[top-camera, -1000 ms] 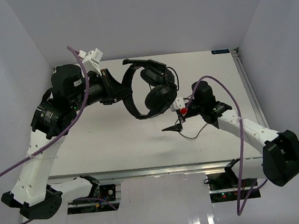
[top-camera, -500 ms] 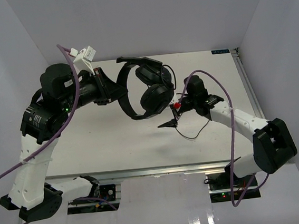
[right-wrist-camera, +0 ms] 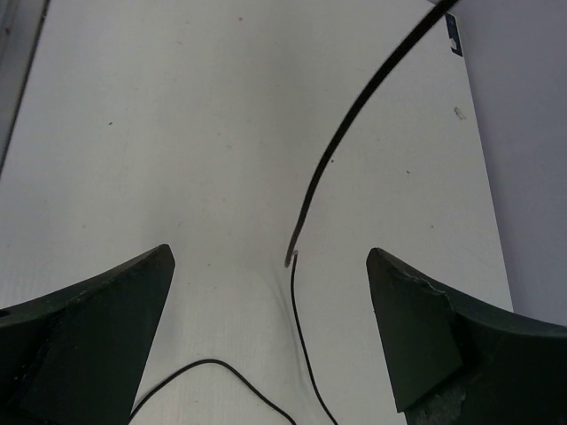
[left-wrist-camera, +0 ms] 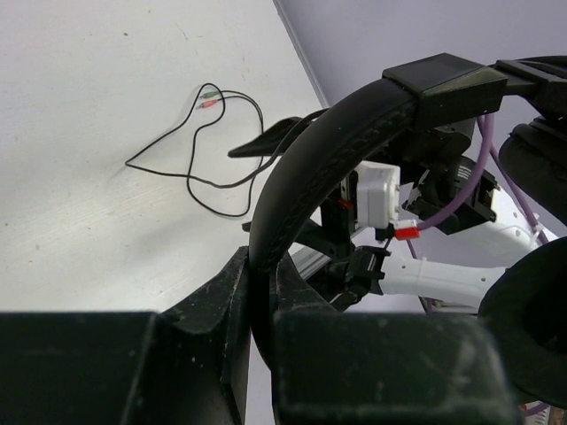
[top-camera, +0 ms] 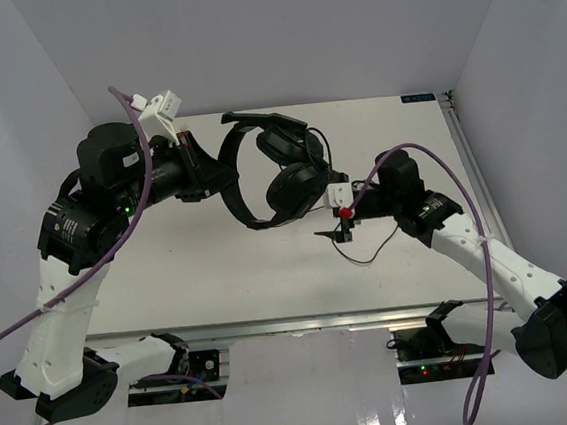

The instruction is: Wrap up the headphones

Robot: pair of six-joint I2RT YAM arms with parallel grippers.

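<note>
The black headphones (top-camera: 280, 173) hang in the air above the table. My left gripper (top-camera: 226, 176) is shut on the arched headband (left-wrist-camera: 330, 146), which sits clamped between its fingers (left-wrist-camera: 226, 292). The two earcups (top-camera: 297, 185) hang right of the band. The thin black cord (top-camera: 368, 255) drops from the earcups and loops on the table; in the left wrist view it (left-wrist-camera: 197, 159) ends in reddish plugs (left-wrist-camera: 211, 100). My right gripper (top-camera: 340, 230) is open well above the table. In its own view (right-wrist-camera: 270, 255) the cord (right-wrist-camera: 306, 354) runs between the wide-apart fingers, untouched.
The white table (top-camera: 219, 269) has a metal rail along its near edge (top-camera: 304, 323). Purple arm cables (top-camera: 440, 172) arc over both arms. Grey walls close in left, right and back.
My right gripper has shifted right and turned, its arm swinging outward. My left arm raised the headphones and moved them left slightly, then held still.
</note>
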